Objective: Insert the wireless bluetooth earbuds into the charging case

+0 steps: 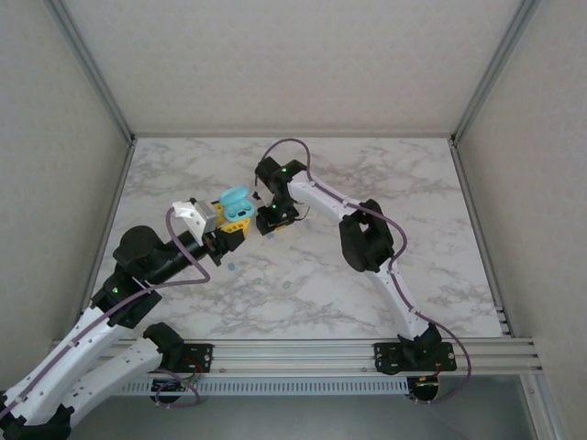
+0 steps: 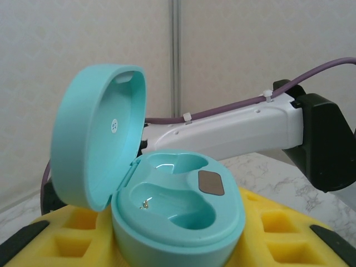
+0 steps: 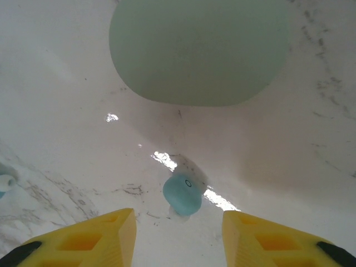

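An open teal charging case (image 2: pixel 178 206) sits between the yellow fingers of my left gripper (image 2: pixel 178 236), which is shut on it. Its lid (image 2: pixel 97 133) stands up on the left, and both wells are empty. From above, the case (image 1: pixel 234 198) hangs over the table's middle in the left gripper (image 1: pixel 236 222). My right gripper (image 3: pixel 177 218) is open and points down at the marble. One teal-blue earbud (image 3: pixel 182 193) lies on the table just ahead of the gap between its fingers, untouched. From above, the right gripper (image 1: pixel 272 222) hovers over that earbud (image 1: pixel 271 236).
The mint-green oval seen beyond the earbud is the open case held up in my left gripper. Another small bud (image 3: pixel 5 181) shows at the left edge. More teal buds (image 1: pixel 231 267) (image 1: pixel 289 285) are scattered on the marble table (image 1: pixel 413 229) nearer the bases. The right arm's white link (image 2: pixel 233 130) crosses behind the open case.
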Robot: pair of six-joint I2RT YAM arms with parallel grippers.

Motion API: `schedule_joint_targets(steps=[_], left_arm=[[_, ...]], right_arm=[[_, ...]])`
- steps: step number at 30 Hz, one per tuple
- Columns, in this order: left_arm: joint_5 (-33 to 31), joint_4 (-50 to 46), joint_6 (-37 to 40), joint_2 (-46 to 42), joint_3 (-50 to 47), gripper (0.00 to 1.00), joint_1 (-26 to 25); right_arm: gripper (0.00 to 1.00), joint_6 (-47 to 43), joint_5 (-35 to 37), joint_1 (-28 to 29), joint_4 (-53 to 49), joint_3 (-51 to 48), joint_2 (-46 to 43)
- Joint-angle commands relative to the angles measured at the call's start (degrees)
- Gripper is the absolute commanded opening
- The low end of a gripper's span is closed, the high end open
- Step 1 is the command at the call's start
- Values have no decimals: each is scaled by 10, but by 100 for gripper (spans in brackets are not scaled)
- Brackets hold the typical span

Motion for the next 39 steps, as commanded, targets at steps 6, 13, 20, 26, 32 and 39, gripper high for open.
schedule_joint_targets(steps=[6, 13, 20, 26, 32, 39], left_arm=[[0, 7, 4, -2, 15, 12, 1], [1, 5, 2, -1, 17, 13, 1], [2, 10, -1, 6, 19, 13, 1], [7, 19, -7, 15, 18, 14, 1], [13, 25, -9, 26, 21, 14, 1], [21, 42, -15, 39, 16, 14, 0]], right_arm=[[45, -16, 26, 18, -34, 45, 40], [41, -21, 52, 23, -39, 47, 53], [30, -9, 67, 23, -20, 20, 29], [25, 17, 70, 21, 53, -106, -83], [24, 63, 118, 1, 113, -315, -233], [24, 133, 148, -73, 162, -578, -383]])
